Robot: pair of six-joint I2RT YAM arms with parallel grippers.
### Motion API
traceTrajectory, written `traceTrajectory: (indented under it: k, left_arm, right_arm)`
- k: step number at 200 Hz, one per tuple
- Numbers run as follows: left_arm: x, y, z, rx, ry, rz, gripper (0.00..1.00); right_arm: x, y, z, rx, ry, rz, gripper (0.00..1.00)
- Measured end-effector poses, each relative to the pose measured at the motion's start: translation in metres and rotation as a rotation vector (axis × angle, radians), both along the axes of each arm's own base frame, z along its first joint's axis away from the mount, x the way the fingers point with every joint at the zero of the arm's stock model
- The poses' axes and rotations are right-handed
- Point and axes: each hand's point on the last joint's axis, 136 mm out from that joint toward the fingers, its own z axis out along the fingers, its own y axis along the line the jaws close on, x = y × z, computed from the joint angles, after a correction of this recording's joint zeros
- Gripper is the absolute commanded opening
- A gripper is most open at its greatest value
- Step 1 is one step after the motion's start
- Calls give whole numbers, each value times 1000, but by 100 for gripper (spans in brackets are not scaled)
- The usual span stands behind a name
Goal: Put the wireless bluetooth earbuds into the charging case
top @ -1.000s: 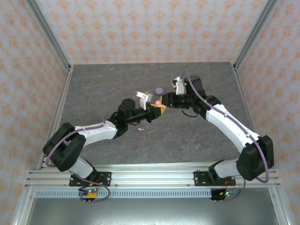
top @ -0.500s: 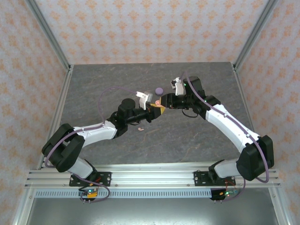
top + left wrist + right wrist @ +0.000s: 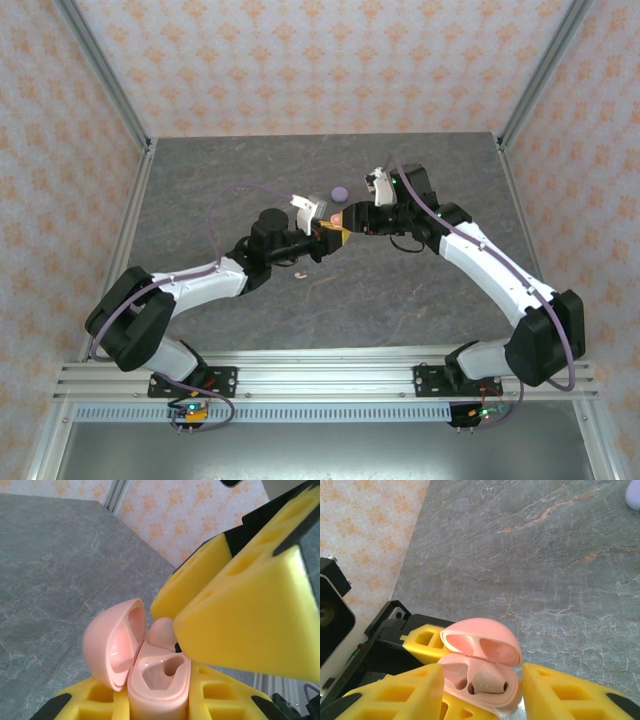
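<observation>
Okay, one pink earbud (image 3: pixel 487 682) sits in a socket of the open pink charging case (image 3: pixel 157 687), whose lid (image 3: pixel 112 645) is hinged back. The other socket (clearest from the left wrist) is empty. The left gripper (image 3: pixel 155 702) pinches the case body between its yellow pads, opening facing the other arm. The right gripper (image 3: pixel 482 672) points straight at the case. Its pads are spread to either side of the earbud and, as far as the right wrist view shows, are not touching it. A second pink earbud (image 3: pixel 300 276) lies loose on the grey table (image 3: pixel 230 180), just on the near side of the left wrist. A lilac round case (image 3: pixel 339 191) rests on the table just behind the two grippers, closed. Both arms meet mid-table.
</observation>
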Motion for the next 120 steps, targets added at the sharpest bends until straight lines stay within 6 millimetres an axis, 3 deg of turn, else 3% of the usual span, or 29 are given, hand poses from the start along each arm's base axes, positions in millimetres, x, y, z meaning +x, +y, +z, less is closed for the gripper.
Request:
traceTrajectory:
  k: [41,69,120]
  left_arm:
    - [-1,3,0,42,-27,-1,10]
    - [-2,9,-3,85,-31,18,9]
    - [-8,29,5,185,-63,67,10]
  right_arm:
    - [-5,-5,15,-16,-35,-16,48]
    - [-1,-21,21,-66,-80,-99,49]
    - [10,-53,7,-212,-86,-250,48]
